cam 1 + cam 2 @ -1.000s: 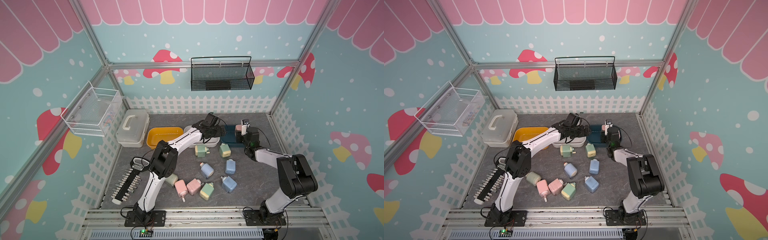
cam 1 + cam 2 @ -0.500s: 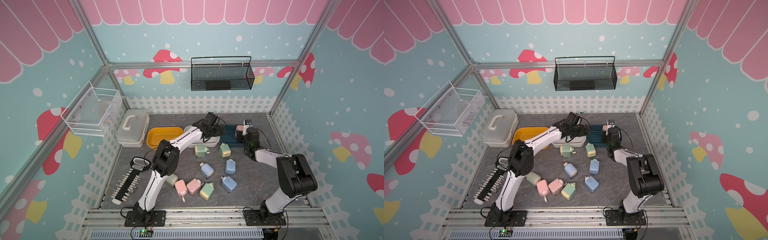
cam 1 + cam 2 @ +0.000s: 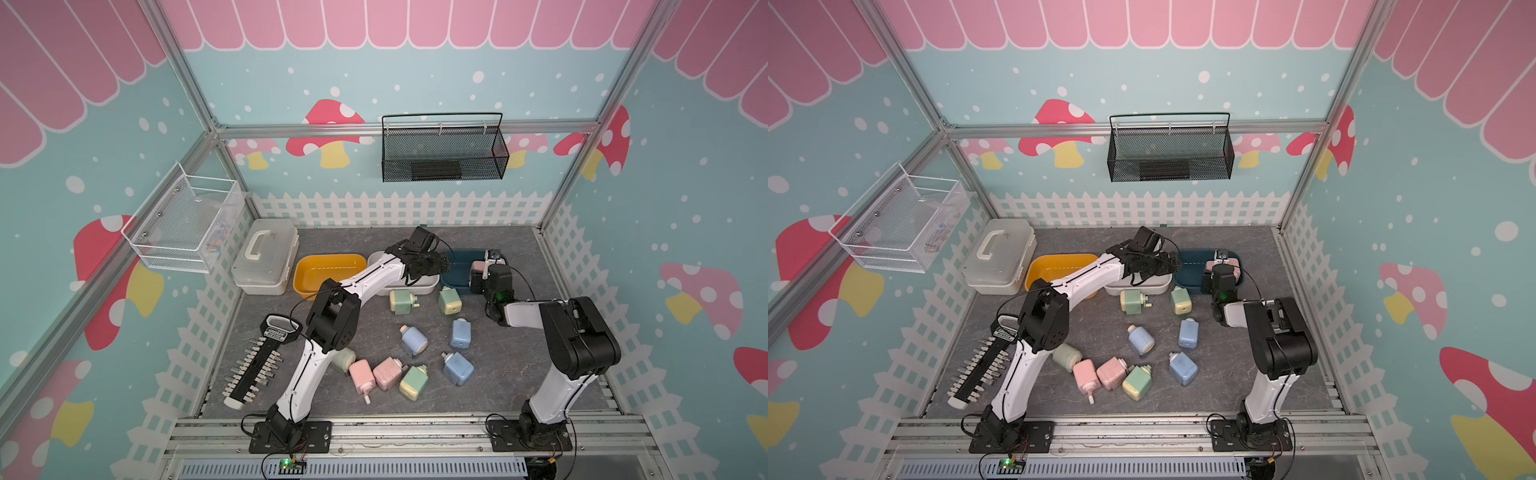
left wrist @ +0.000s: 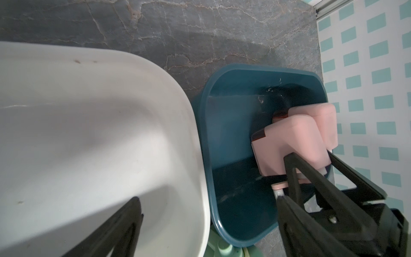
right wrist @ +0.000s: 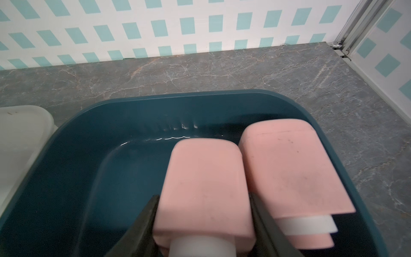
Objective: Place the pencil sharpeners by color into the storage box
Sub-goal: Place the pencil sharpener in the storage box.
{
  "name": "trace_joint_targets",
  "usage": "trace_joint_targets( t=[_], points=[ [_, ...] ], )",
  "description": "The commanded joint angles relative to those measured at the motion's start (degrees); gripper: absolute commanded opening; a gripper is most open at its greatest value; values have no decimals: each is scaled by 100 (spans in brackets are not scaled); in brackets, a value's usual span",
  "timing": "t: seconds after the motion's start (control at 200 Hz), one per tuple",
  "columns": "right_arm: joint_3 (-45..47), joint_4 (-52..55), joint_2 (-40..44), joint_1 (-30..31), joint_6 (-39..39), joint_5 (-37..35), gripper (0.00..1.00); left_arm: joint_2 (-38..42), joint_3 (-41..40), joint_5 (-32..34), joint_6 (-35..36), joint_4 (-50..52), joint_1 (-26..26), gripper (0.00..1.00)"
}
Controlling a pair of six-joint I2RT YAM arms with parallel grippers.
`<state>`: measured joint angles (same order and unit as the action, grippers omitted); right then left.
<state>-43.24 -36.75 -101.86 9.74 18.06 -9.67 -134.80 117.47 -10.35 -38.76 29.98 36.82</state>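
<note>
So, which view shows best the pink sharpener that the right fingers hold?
The right wrist view: the pink sharpener is close up, fingers on both sides. The left wrist view shows its side, partly hidden; both top views give only a small pink patch.

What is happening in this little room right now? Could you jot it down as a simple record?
Right gripper: shut on a pink sharpener, inside the teal bin
Same bin: second pink sharpener alongside
Left gripper: open, empty, over the white bin edge
Loose green sharpeners: four
Loose blue sharpeners: three
Loose pink sharpeners: two
</note>
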Motion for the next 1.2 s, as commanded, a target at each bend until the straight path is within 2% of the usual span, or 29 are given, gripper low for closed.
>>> trace_joint_targets(
  t=[0.0,0.24,0.585,0.871,1.011,1.196],
  points=[
    [-25,-515,-53,-27,-41,-5,41,-116,62,-81,-33,43,-42,94],
    [-133,-621,-170,-28,-169,180,45,-103,-21,-116,-69,46,-48,94],
    [-79,-1057,-290,-20,-208,166,68,-13,-175,-109,-67,30,-52,94],
    [79,-960,63,-21,-260,143,72,103,-343,-99,-48,35,-91,94],
    [-105,182,538,-28,-136,-29,78,152,-382,-108,-43,38,-88,94],
    [-1043,2804,870,-32,-158,-276,84,173,-409,-162,-45,28,-88,94]
  ],
)
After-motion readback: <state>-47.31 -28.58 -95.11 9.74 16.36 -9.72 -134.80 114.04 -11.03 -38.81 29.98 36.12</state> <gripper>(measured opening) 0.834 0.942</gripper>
